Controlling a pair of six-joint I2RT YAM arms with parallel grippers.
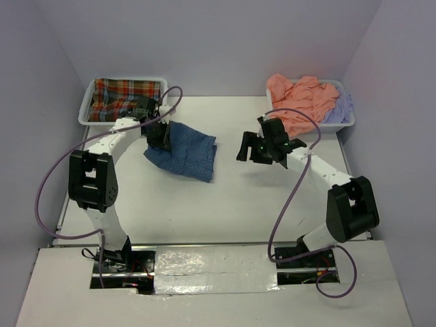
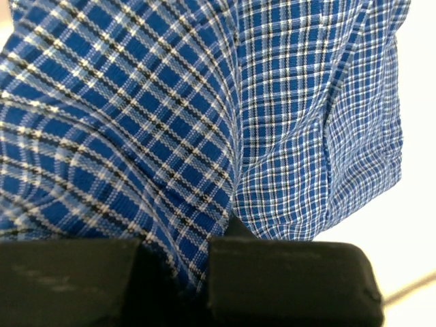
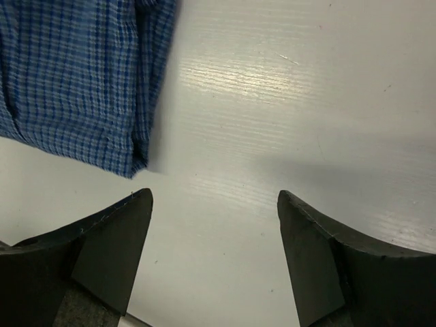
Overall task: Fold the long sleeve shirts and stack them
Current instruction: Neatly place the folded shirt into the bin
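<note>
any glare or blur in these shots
Right wrist view: a glare streak on the white table, and the edge of the blue checked cloth shirt looks smeared. Left wrist view: the shirt fills the frame, table beside it washed out white. Top view: sharp, sheen on the glossy strip between the bases.

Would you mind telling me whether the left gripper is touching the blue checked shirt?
Touching. In the left wrist view, the left gripper has a fold of the blue checked shirt pinched between its jaws.
</note>
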